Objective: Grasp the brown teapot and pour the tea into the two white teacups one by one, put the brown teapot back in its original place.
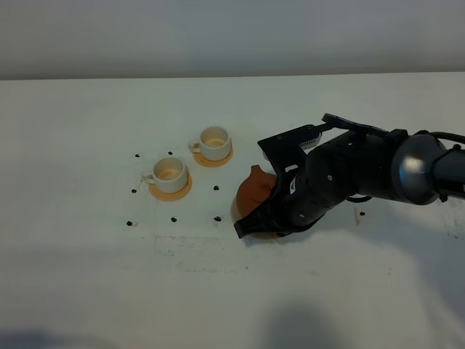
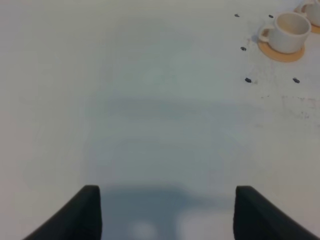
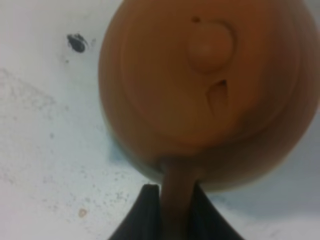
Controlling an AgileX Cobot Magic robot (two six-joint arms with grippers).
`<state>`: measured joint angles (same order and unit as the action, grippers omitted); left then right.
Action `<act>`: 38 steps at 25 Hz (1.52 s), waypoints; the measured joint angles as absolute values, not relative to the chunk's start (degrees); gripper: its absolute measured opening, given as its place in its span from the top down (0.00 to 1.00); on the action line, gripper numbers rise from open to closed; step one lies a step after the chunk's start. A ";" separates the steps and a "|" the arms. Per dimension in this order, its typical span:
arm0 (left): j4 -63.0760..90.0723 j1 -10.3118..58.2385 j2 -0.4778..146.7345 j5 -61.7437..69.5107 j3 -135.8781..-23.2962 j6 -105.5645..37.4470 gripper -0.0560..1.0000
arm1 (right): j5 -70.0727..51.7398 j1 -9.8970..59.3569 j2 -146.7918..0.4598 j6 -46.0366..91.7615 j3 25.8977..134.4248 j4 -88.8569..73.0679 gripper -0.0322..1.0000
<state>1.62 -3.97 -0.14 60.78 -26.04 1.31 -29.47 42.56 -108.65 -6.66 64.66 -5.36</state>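
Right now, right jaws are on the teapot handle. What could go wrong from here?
1. The right gripper pinches only the thin handle of the brown teapot; the body may swing or slip in the jaws when lifted.
2. Nothing holds the lid; it might drop off in a steep tilt.
3. The two white teacups are small and close together; the stream could miss, or the pot could knock one.
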 joint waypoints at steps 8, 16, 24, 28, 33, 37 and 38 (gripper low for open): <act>1.62 -3.97 -0.14 60.78 -26.04 1.31 0.44 | -30.23 43.04 -107.17 -6.89 64.64 -3.43 0.88; 1.62 -3.97 -0.14 60.78 -26.04 1.31 0.44 | -29.99 43.04 -107.06 -7.18 64.52 -2.98 0.88; 1.62 -3.97 -0.14 60.78 -26.04 1.36 0.44 | -26.84 43.04 -106.26 -7.29 61.75 -2.98 0.88; 1.62 -3.97 -0.14 60.78 -26.04 1.36 0.44 | -26.39 43.04 -106.12 -7.29 61.64 -2.98 0.88; 1.62 -3.97 -0.14 60.78 -26.04 1.36 0.44 | -24.03 43.04 -106.01 -7.29 59.95 -2.98 0.88; 1.62 -3.97 -0.14 60.78 -26.04 1.36 0.44 | -21.19 43.04 -105.69 -7.29 58.00 -2.98 0.88; 1.62 -3.97 -0.14 60.78 -26.04 1.36 0.44 | -20.43 43.04 -105.69 -7.29 57.41 -2.98 0.88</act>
